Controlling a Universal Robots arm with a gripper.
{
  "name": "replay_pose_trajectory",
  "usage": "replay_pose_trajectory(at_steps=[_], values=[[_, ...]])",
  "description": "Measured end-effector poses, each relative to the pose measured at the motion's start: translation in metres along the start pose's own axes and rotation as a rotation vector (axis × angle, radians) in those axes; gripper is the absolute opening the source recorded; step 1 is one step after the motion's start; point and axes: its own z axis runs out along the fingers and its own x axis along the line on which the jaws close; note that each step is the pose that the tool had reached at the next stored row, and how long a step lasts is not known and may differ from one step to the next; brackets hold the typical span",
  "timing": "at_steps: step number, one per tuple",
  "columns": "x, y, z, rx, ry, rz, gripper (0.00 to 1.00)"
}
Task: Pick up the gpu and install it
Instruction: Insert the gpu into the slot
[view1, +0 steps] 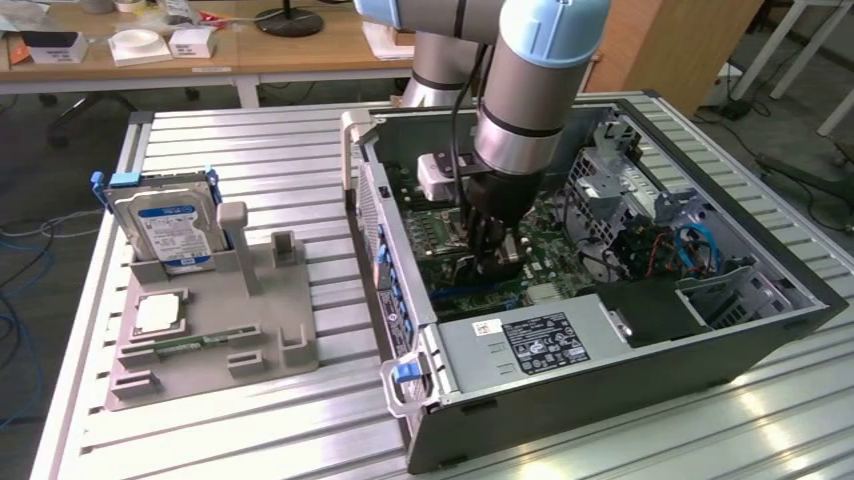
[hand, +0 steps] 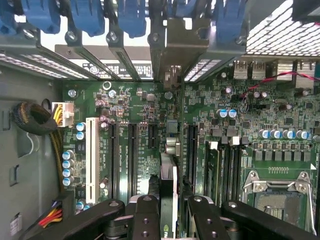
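My gripper (view1: 491, 258) reaches down into the open computer case (view1: 747, 300), just above the green motherboard (view1: 554, 255). In the wrist view the gpu (hand: 169, 150) shows edge-on as a thin upright card between my black fingers (hand: 148, 215), and the gripper (hand: 170, 220) is shut on it. Its silver end bracket (hand: 173, 47) sits at the case's rear slot openings. The card lines up with the gap between two long black expansion slots (hand: 132, 160). Whether its lower edge is in a slot I cannot tell.
A white slot (hand: 91, 160), capacitors and a cable bundle (hand: 35, 120) lie beside the card; the CPU socket (hand: 272, 195) is on the other side. At the exterior view's left, a grey fixture (view1: 200, 340) holds a hard drive (view1: 167, 225). A power supply (view1: 534, 345) fills the case's near end.
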Motion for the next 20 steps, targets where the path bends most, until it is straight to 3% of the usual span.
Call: replay_pose_trajectory(at_steps=[20], values=[[0.0000, 0.0000, 0.0053, -0.0002, 0.0004, 0.000, 0.27]])
